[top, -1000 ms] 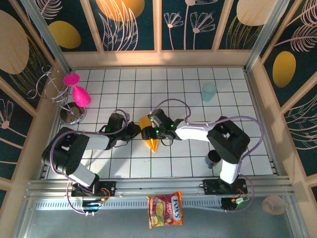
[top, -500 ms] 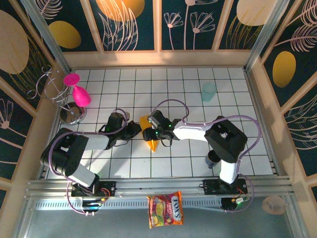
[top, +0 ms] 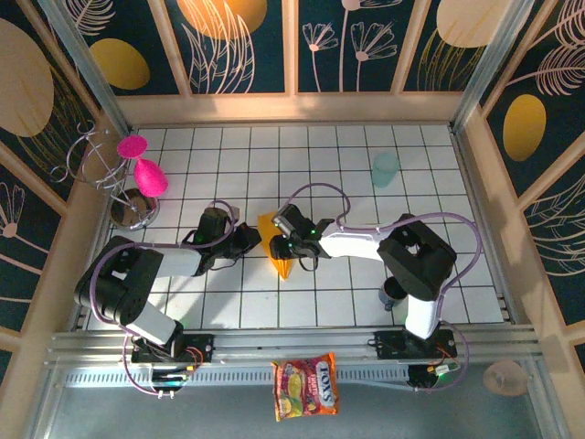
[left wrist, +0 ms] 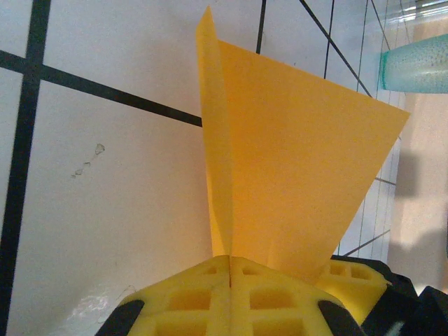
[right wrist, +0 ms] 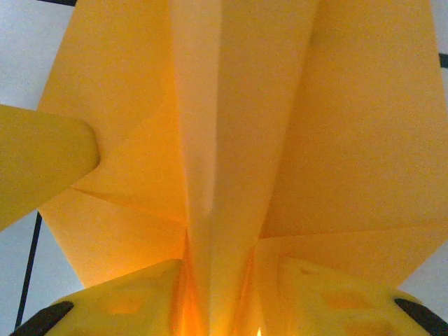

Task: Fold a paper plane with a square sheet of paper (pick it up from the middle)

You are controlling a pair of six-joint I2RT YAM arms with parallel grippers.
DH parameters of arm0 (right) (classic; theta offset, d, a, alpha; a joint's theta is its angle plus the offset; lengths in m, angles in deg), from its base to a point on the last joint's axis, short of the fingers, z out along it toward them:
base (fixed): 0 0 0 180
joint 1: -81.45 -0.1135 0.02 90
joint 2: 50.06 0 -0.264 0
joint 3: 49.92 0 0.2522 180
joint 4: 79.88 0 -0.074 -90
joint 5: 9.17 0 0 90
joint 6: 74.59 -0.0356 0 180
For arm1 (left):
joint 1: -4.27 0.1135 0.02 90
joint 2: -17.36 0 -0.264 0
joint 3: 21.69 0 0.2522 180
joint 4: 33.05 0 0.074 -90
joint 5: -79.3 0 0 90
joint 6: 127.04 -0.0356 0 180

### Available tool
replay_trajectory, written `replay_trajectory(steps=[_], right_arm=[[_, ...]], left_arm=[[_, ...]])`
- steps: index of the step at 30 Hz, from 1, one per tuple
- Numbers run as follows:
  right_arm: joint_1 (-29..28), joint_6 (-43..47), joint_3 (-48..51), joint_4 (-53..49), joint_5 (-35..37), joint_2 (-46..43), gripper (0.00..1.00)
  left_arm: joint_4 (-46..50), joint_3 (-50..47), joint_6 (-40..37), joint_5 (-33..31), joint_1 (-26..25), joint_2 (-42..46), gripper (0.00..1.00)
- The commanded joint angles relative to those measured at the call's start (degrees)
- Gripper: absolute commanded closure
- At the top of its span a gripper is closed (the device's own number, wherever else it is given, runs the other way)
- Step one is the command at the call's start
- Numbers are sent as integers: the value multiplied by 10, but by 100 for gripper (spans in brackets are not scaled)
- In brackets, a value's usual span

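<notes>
Two grippers meet at the plane (top: 284, 264) mid-table: we have the left gripper (left wrist: 229, 262) clamped shut on its left side, standing the folds upright. The right gripper (right wrist: 225, 280) straddles the centre ridge part-open, likely to crease it; we cannot tell if it pinches.

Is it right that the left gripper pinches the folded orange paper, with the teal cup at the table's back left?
No: the teal cup stands back right, as top external shows. The left gripper does pinch the folded orange paper.
</notes>
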State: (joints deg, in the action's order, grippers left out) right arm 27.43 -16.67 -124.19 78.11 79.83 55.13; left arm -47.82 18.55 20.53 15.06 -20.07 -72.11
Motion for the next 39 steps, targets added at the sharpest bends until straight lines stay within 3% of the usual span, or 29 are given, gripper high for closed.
replay_trajectory(steps=[1, 10, 23, 30, 39], right_arm=[[-11, -16, -18, -20, 16, 14, 60], [-13, -29, -29, -35, 29, 23, 65], [-12, -41, -36, -62, 84, 4, 80], [-10, -51, -42, -76, 93, 7, 87], [21, -30, -49, -75, 118, -25, 91]], left_arm=[[-13, 12, 5, 8, -2, 3, 97], [5, 12, 2, -10, -2, 18, 83], [175, 15, -42, -205, -2, 124, 38], [210, 6, -51, -257, -2, 158, 17], [228, 0, -68, -296, -2, 194, 5]])
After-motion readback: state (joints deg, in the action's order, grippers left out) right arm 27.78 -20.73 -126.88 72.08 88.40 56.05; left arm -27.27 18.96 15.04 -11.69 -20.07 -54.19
